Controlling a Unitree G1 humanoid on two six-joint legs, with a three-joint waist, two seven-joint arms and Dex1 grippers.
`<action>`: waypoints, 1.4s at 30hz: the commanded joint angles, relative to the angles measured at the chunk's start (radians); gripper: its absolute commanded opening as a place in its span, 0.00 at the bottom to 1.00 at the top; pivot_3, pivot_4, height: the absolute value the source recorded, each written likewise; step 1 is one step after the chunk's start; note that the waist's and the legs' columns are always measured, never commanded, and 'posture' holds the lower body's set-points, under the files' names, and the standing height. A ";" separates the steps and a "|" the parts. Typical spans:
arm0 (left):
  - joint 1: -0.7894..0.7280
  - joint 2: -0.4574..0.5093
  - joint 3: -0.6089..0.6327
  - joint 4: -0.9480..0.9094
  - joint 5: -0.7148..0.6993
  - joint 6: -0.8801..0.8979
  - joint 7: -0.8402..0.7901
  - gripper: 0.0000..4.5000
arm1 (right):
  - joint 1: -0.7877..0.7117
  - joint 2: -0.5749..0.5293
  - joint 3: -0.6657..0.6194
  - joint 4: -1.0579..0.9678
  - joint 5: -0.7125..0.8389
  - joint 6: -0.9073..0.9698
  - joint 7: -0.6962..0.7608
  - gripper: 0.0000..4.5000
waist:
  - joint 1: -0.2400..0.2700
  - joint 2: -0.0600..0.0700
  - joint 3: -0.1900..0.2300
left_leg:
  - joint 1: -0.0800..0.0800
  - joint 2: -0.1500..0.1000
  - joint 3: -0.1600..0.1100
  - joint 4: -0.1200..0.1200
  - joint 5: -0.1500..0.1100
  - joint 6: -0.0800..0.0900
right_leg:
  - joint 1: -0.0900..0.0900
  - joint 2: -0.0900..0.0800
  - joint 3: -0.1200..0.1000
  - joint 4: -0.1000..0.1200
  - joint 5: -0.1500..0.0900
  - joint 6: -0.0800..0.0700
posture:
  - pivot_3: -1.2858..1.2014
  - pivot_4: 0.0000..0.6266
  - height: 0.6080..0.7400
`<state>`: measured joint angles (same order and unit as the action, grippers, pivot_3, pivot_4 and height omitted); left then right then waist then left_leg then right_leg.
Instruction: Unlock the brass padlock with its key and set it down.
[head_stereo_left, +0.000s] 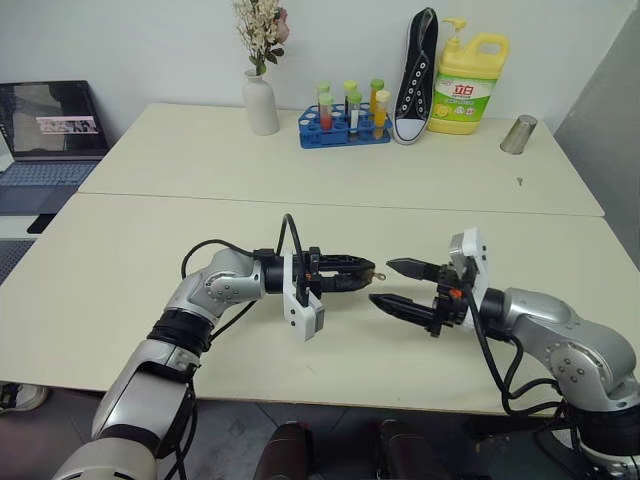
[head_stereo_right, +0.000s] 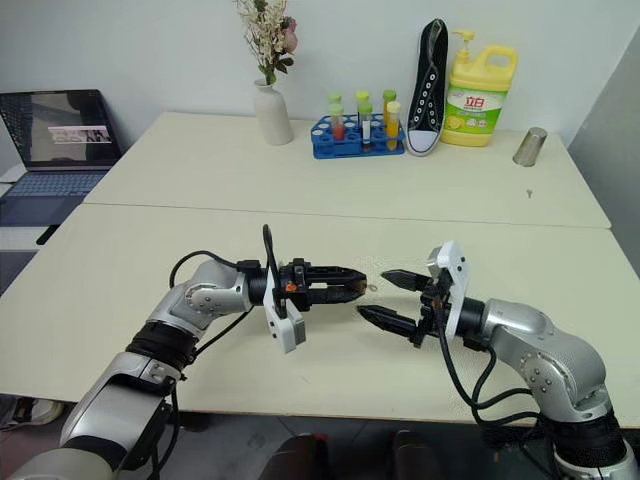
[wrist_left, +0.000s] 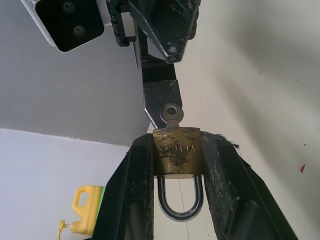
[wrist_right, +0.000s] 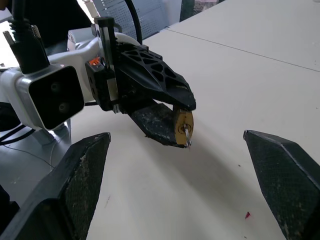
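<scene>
The brass padlock's (wrist_left: 177, 151) sides are hidden by the left gripper's fingers (wrist_left: 131, 190).

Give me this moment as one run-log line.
left gripper: shut on small brass padlock | thin silvery key: in keyhole, ungripped | right gripper: open, facing key, not touching | padlock held above cream table

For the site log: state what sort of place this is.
Probably an office or lab room used for robot trials: plain tables pushed together, an open laptop at the side, and mixed props, a test-tube rack, a shoe and a detergent bottle.
</scene>
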<state>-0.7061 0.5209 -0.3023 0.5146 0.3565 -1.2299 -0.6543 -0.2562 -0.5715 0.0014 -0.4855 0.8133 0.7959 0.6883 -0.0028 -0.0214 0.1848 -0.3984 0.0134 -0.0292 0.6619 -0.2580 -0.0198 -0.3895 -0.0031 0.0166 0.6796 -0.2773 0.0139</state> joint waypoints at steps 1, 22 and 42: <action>-0.009 0.010 -0.005 -0.037 0.005 0.002 0.038 0.21 | -0.022 0.007 -0.018 -0.018 0.032 0.013 -0.003 1.00 | 0.000 0.000 0.000 | 0.000 0.000 0.000 0.000 0.000 0.000 | 0.000 0.000 0.000 0.000 0.000 0.000 | 0.52 0.24 1.00; -0.007 0.031 -0.030 -0.050 0.034 0.010 0.092 0.21 | -0.039 0.018 -0.012 0.000 0.028 0.032 -0.007 0.00 | 0.000 0.000 0.000 | 0.000 0.000 0.000 0.000 0.000 0.000 | 0.000 0.000 0.000 0.000 0.000 0.000 | 0.52 0.24 1.00; -0.006 0.046 -0.025 -0.074 0.151 0.001 0.212 0.21 | -0.265 0.086 -0.178 0.266 0.532 0.535 -0.370 0.00 | -0.001 0.000 0.000 | -0.001 0.000 0.000 0.000 0.000 0.000 | 0.000 -0.005 0.000 0.001 0.001 -0.001 | 0.52 0.24 1.00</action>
<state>-0.7054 0.5688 -0.3261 0.4758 0.5039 -1.2210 -0.4629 -0.4935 -0.4932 -0.1476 -0.2152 1.2930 1.3219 0.3395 -0.0042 -0.0213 0.1847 -0.3992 0.0132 -0.0291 0.6615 -0.2582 -0.0195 -0.3898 -0.0084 0.0168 0.6801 -0.2765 0.0127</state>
